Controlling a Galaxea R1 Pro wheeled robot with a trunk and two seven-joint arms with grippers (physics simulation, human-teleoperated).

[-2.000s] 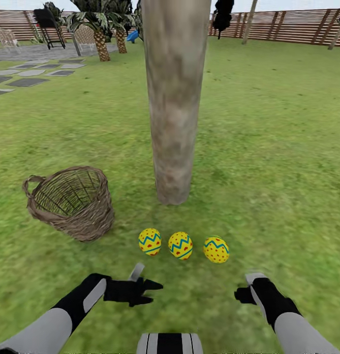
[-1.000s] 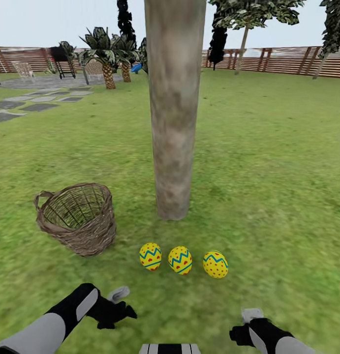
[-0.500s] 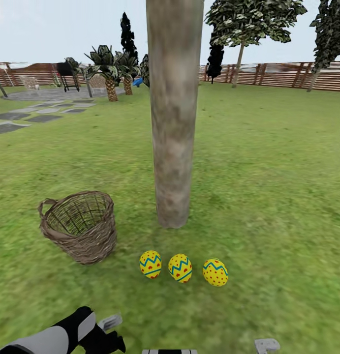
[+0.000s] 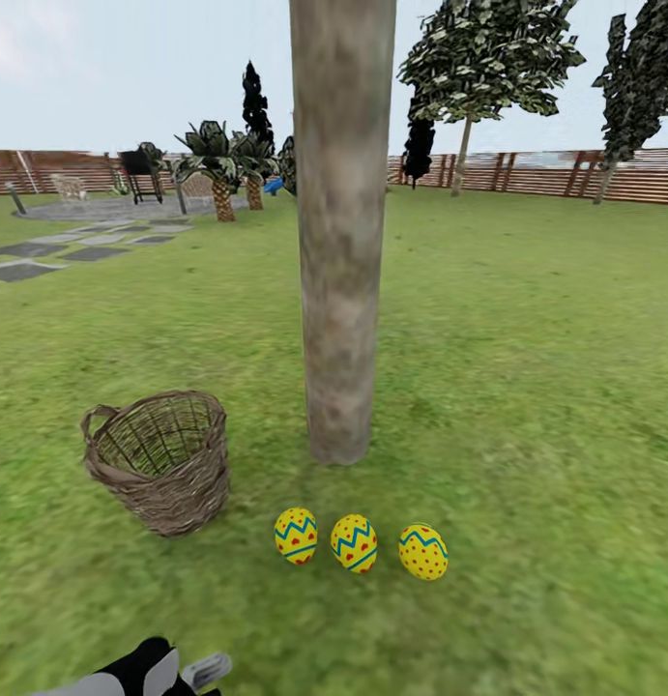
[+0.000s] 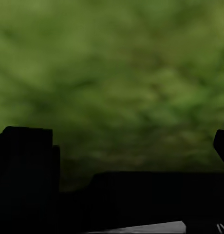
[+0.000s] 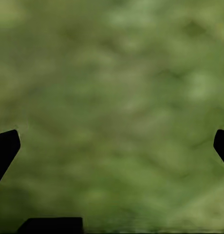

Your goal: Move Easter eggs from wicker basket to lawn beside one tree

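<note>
easter eggs (image 4: 358, 542) in a row on the lawn (image 4: 527, 387), just before the tree (image 4: 341, 232), near the wicker basket (image 4: 159, 472), apparently emptied: placement looks complete. right pincer (image 6: 112, 146) spread wide over bare grass, grasping nothing. left pincer (image 4: 193, 672) low at frame edge, state impossible to tell, arm drawn back toward the body.

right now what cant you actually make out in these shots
- Basket bottom: in the head view the wicker basket has its mouth facing up, and its near wall hides part of the floor inside.
- Tree top: the tree is cut off by the upper edge.
- Left gripper: cut by the lower edge, so open or shut is unclear there.
- Patio furniture: too small and far to identify.
- Wrist views: blurred lawn, no detail.
</note>
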